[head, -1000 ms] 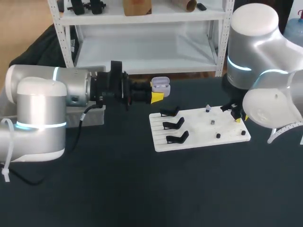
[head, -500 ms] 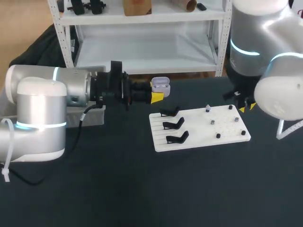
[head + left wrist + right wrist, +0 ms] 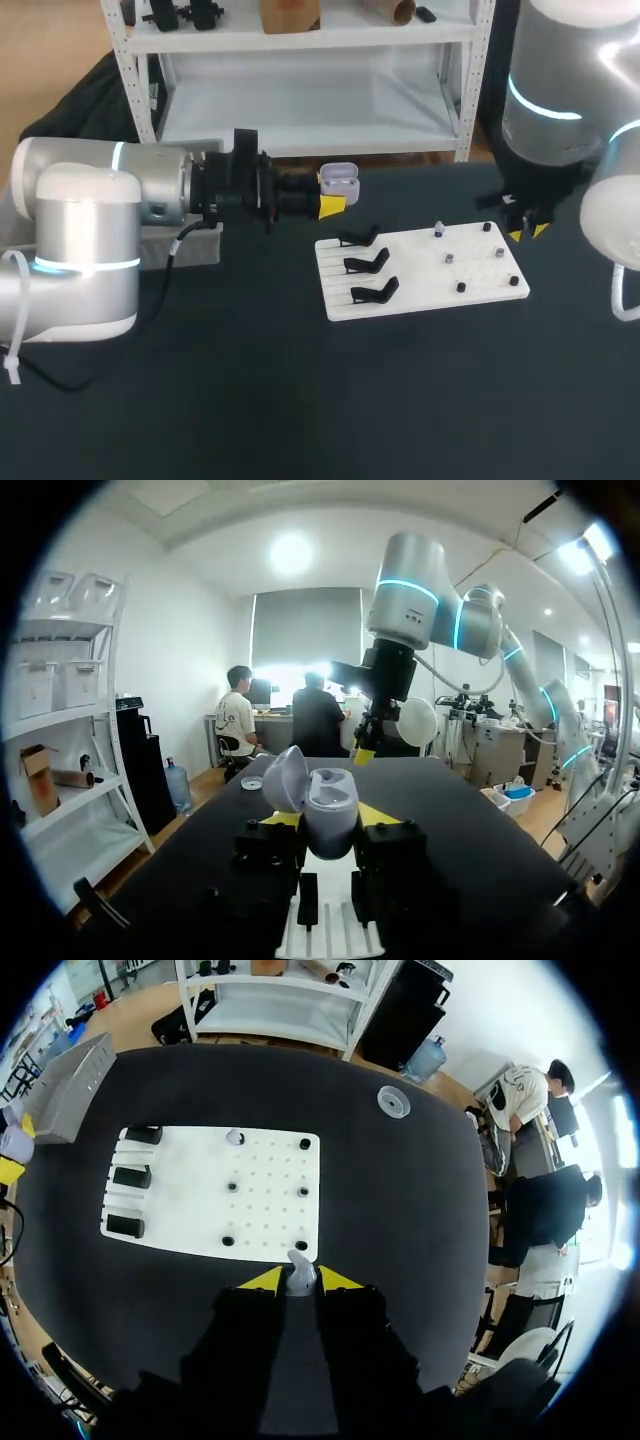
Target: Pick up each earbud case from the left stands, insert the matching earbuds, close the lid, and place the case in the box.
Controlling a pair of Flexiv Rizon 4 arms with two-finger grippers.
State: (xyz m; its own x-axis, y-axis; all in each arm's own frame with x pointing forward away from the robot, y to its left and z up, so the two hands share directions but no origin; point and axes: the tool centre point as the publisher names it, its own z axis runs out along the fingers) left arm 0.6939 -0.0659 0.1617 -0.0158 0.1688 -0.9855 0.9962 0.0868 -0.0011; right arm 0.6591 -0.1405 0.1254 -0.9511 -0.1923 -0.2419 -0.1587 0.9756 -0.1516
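Observation:
My left gripper (image 3: 330, 193) is shut on a pale lavender earbud case (image 3: 341, 180), held in the air behind the white board (image 3: 420, 275) with its lid open. In the left wrist view the case (image 3: 330, 815) stands between the yellow tips, lid (image 3: 285, 780) tipped back. My right gripper (image 3: 527, 231) hovers off the board's right end, shut on a small pale earbud (image 3: 298, 1268). Three black stands (image 3: 365, 262) on the board's left side are bare. Another pale earbud (image 3: 439, 231) sits on a peg at the board's far edge.
Several dark pegs (image 3: 460, 287) dot the board's right half. A grey box (image 3: 70, 1085) lies at the table's left, mostly behind my left arm in the head view. A small white disc (image 3: 393, 1101) lies on the black tabletop beyond the board.
My right arm has lifted off the board's right end and drawn back to the right with the earbud in its fingers. The left arm and the case have not moved.

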